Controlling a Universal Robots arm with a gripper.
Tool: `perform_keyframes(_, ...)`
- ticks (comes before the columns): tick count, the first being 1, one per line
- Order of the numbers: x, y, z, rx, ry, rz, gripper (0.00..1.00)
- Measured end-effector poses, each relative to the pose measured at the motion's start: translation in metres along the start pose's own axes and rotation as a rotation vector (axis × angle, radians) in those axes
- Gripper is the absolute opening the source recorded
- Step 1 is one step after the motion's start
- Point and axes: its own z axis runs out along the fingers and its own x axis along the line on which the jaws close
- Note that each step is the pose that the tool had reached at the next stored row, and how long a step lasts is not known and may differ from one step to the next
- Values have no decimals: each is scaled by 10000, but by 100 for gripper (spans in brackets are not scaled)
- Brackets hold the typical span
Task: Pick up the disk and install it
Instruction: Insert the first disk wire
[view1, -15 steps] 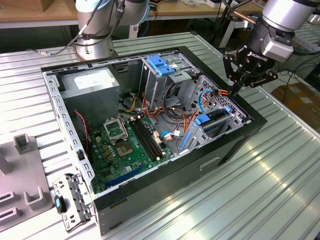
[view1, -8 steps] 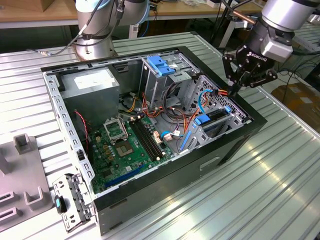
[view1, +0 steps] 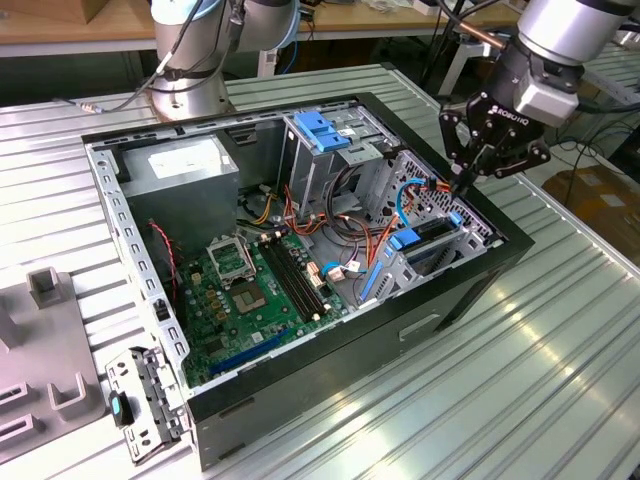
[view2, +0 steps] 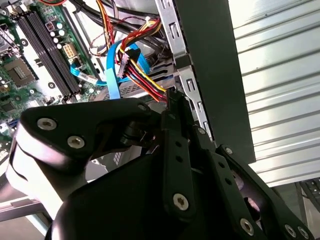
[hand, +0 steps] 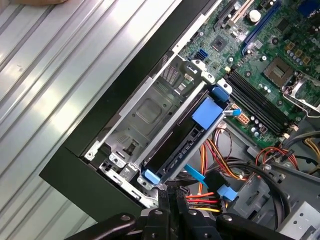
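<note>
Hovering over the open computer case (view1: 300, 380), the gripper (view1: 462, 185) sits with its fingers drawn together, holding a cable, by the drive cage (hand: 150, 115) at the case's front end. The disk (hand: 175, 150) is seated in that cage, blue rails showing, beside coloured cables (view2: 142, 75).

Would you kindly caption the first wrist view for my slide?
Disk with blue side rails seated in the drive cage of the open computer case, pincer at its end.

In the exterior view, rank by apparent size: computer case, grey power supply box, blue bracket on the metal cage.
1. Computer case, largest.
2. Grey power supply box.
3. Blue bracket, smallest; all sit at similar depth, so the order is safe.
</note>
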Motion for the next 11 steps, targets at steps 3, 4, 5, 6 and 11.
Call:
perform_keyframes(3,-4,3,4,4,1,99,16)
perform_keyframes(4,-4,4,7,7,2,274,16)
perform_keyframes(5,-4,4,10,9,3,437,16)
perform_keyframes(6,-4,4,16,16,1,709,16)
perform_keyframes(11,-3,4,36,31,3,1507,16)
